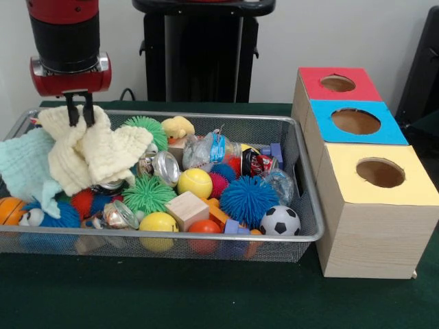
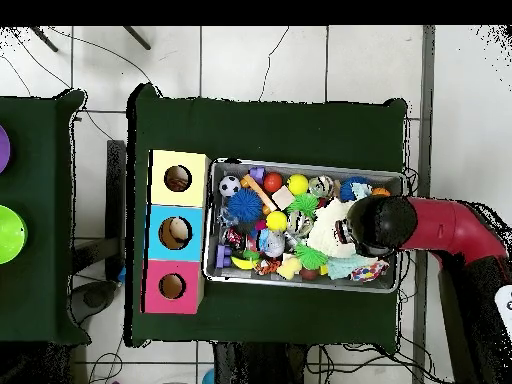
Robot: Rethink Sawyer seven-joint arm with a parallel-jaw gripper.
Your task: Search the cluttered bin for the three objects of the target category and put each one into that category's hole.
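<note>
Cloth [image 1: 96, 152] hanging at upper left, pinched by gripper [image 1: 80, 118]; lifting slowly over bin [image 1: 310, 179], probably keeping toys from snagging.

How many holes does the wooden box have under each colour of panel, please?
Red panel: 1 hole
Blue panel: 1 hole
Yellow panel: 1 hole
Total: 3 holes

wall [image 1: 343, 34]: plain pale grey | floor [image 2: 260, 60]: white tiles, dark joints, thin cables trailing | table [image 1: 206, 295]: dark green cloth | second green table [image 2: 40, 220]: well apart from the hand
</note>
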